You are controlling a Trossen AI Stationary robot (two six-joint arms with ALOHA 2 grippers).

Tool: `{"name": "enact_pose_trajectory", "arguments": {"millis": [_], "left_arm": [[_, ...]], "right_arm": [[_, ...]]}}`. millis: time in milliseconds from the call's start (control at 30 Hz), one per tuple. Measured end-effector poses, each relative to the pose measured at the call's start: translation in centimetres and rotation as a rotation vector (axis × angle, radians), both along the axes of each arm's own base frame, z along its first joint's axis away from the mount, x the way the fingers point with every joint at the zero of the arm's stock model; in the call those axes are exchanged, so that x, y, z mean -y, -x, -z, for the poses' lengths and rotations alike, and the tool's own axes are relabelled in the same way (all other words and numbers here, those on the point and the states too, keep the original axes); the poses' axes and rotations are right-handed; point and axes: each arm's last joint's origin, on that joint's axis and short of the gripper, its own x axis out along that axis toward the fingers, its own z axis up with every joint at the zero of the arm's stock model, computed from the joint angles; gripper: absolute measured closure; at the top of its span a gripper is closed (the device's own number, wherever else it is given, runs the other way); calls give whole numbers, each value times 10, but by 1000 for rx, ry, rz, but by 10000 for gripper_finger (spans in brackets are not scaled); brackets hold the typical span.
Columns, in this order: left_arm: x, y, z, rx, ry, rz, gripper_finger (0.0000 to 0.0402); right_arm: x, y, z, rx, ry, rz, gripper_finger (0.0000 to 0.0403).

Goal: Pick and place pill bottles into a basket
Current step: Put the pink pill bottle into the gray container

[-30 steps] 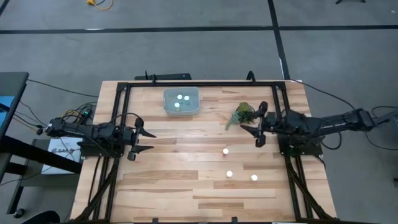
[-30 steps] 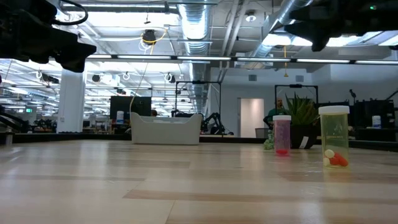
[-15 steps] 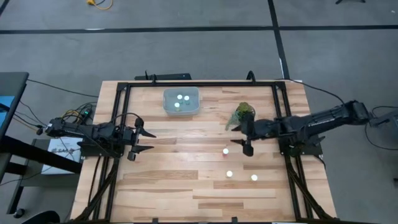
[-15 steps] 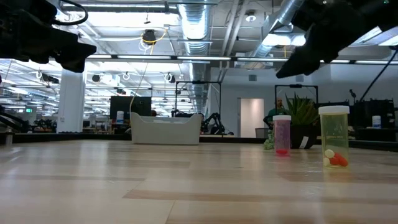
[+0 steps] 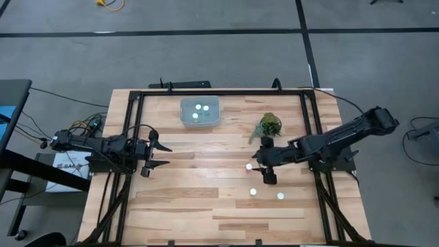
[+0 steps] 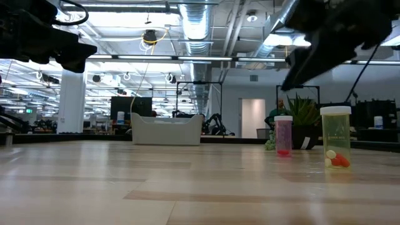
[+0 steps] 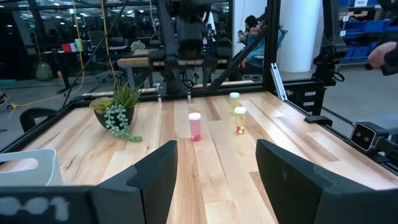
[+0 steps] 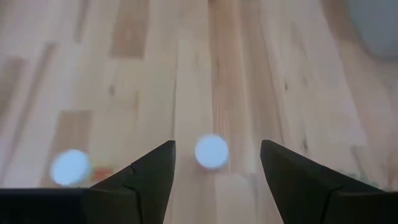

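Three pill bottles stand upright on the wooden table: one with a pink body [image 5: 249, 167] [image 6: 283, 135], one farther toward the near edge [image 5: 252, 192], and one with a clear yellowish body [image 5: 280, 196] [image 6: 335, 136]. Three more white caps show inside the pale bin, the basket [image 5: 199, 112], at the far middle. My right gripper [image 5: 257, 165] is open above the pink bottle, whose cap [image 8: 211, 151] shows between its fingers, which are apart from it. My left gripper [image 5: 162, 154] is open and empty at the table's left.
A green leafy sprig in a dark pot [image 5: 269, 125] stands just to the far side of my right gripper. A black frame [image 5: 219, 92] runs around the table's far edge and sides. Bare wood lies between the basket and the bottles.
My right gripper has gone toward the table's left and near edges, from beside the sprig to above the pink bottle, and has tipped downward and come lower. Its fingers stay open. The bottles and the basket have kept still.
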Motion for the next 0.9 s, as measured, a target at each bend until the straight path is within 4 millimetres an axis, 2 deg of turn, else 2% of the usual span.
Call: {"name": "enact_pose_trajectory", "arguments": {"millis": [400, 600, 900], "left_arm": [[0, 0, 0, 0, 0, 0, 193], [0, 0, 0, 1, 0, 1, 193], [0, 0, 0, 0, 0, 1, 193]], "right_arm": [[2, -14, 37, -172, 6, 31, 172], [-1, -22, 46, -179, -41, 10, 172], [-3, -40, 50, -205, -16, -10, 172]]}}
